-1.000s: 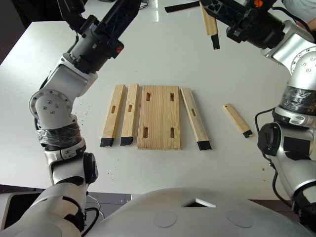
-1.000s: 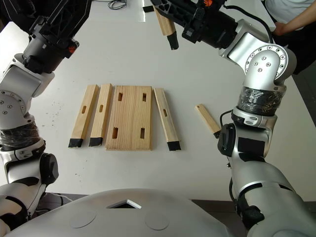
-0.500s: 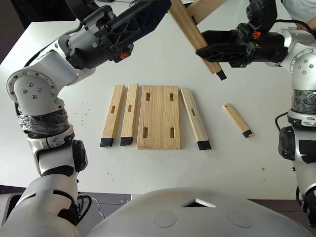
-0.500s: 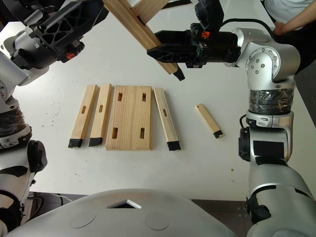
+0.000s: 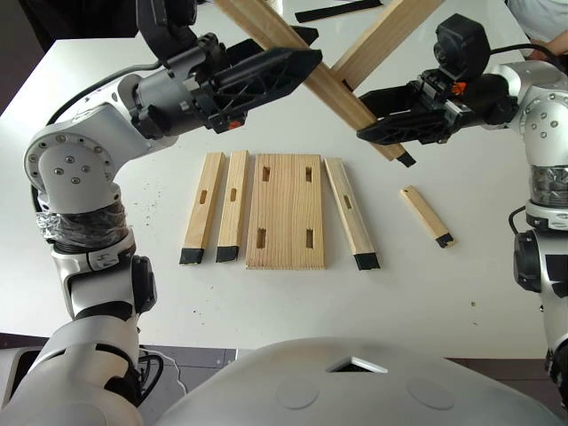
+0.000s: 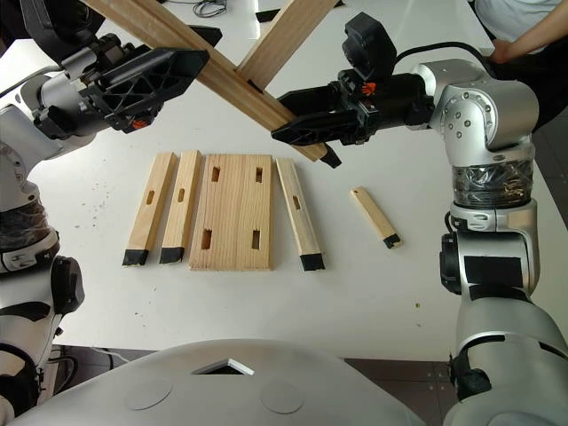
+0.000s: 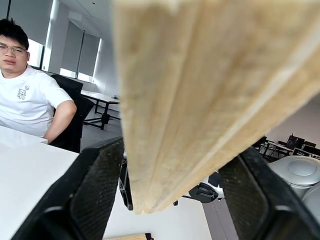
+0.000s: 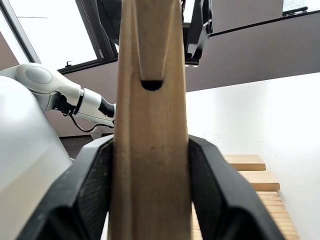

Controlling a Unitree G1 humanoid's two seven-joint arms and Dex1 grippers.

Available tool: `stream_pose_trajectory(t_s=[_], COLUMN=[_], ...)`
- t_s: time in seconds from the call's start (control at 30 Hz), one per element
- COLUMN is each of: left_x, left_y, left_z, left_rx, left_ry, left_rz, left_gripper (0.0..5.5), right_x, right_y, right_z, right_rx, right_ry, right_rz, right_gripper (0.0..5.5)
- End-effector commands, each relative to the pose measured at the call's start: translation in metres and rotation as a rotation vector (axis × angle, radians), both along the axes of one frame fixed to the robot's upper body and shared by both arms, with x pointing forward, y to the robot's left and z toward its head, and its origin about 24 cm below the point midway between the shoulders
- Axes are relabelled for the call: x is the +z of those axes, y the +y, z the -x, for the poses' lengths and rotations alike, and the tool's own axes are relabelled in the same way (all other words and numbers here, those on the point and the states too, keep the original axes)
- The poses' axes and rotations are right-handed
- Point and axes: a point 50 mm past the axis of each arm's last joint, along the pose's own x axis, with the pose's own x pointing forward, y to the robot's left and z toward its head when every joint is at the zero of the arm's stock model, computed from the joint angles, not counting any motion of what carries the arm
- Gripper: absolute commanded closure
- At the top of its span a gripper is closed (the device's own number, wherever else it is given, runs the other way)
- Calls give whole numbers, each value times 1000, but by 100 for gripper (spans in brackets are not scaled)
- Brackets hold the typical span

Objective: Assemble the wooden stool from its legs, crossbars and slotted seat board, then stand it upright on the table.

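Observation:
A long wooden leg [image 5: 342,96] with a black tip hangs slanted above the table. My right gripper [image 5: 362,114] is shut on it near the tip, and my left gripper [image 5: 309,49] is shut on it higher up. A second wooden piece [image 5: 383,35] meets the leg near its middle and rises toward the table's far side; the joint is in view. The right wrist view shows plain wood between the fingers [image 8: 95,200]. On the table lie the slotted seat board [image 5: 286,210], two legs [image 5: 204,206] [image 5: 232,204] on its left, one leg [image 5: 351,213] on its right and a short crossbar [image 5: 427,216].
A black strip [image 5: 342,11] lies at the table's far edge. Bare white tabletop stretches in front of the board and to the far right of the crossbar. A person sits beyond the table's far right corner.
Both arms have moved, and the right one has come down. The held leg has tilted flatter and its black tip has dropped toward the table. The left gripper, apart from it a second ago, now grips it.

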Motion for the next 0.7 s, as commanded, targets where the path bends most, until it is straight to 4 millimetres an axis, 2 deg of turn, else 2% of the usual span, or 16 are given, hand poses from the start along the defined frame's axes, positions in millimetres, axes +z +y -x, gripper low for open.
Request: stream_pose_trajectory(t_s=[0.03, 0.27, 0.4, 0.47, 0.5, 0.7], left_x=[2, 2, -2, -4, -5, -12], left_y=[3, 2, 3, 2, 2, 8], left_z=[3, 10, 6, 5, 5, -1], left_rx=[5, -29, 31, 64, 81, 184], left_ry=[-23, -49, -51, -52, -52, -38], left_rz=[-14, -16, -29, -27, -23, -33], left_gripper=[310, 317, 319, 326, 327, 344], right_x=[-7, -12, -13, -21, -26, -40], right_y=[-1, -2, -3, -4, -4, -16], right_z=[5, 8, 3, 2, 3, 3], right_rx=[15, 26, -30, -49, -57, -149], right_ry=[15, 32, 17, -33, -53, -82], right_rz=[40, 66, 76, 84, 90, 105], right_gripper=[343, 343, 343, 343, 306, 218])
